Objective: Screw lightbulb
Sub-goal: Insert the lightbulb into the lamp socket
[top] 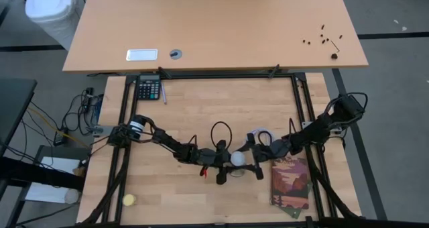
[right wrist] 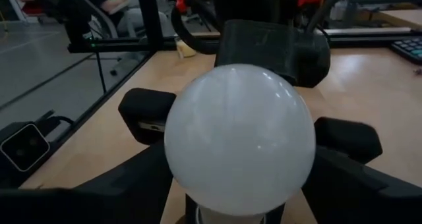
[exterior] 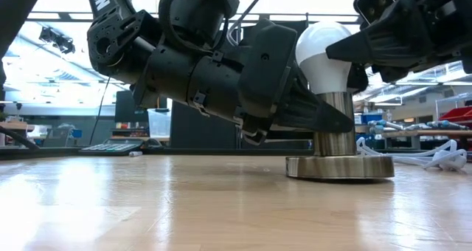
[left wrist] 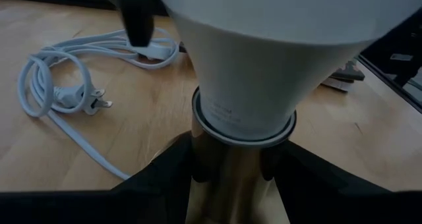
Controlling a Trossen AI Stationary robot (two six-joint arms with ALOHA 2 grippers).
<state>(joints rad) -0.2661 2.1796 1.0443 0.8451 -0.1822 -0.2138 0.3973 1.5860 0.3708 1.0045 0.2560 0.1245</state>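
The white lightbulb stands upright in a metal socket, a stem on a round flat disc that rests on the wooden table. My left gripper reaches in level from the table's left and is shut on the stem just below the bulb's neck. My right gripper comes level from the table's right, open, with one finger on each side of the bulb's round globe. In the high view the bulb sits between both grippers. My left gripper pinches the socket's stem between its two fingers, just under the bulb's neck, coming level from the table's left and lying across the upright stem. The socket stands upright with its disc flat on the table. My right gripper's fingers flank the globe; I cannot tell whether they touch it.
A white power cord lies coiled on the table beyond the socket. A printed card or booklet lies at the near right, a small yellow ball at the near left, a calculator at the far left. Black frame rails edge the table.
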